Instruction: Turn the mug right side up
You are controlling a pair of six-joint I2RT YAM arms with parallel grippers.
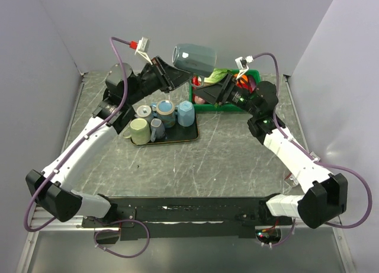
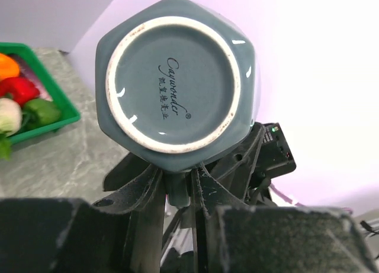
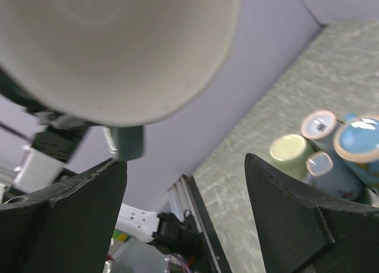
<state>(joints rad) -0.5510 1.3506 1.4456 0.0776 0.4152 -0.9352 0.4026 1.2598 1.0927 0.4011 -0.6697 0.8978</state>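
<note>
- We see the grey-blue mug [image 1: 193,58] held in the air over the far side of the table [image 1: 225,154], lying on its side; its base faces the left wrist camera
- The left gripper [image 2: 177,187] pinches the mug by its handle
- The right gripper [image 3: 186,225] sits just below the mug's mouth; its fingers are spread wide and touch nothing
- Below stand a tray [image 1: 194,134] of cups [image 1: 166,112] and, beside it, a green bin [image 1: 220,106]
</note>
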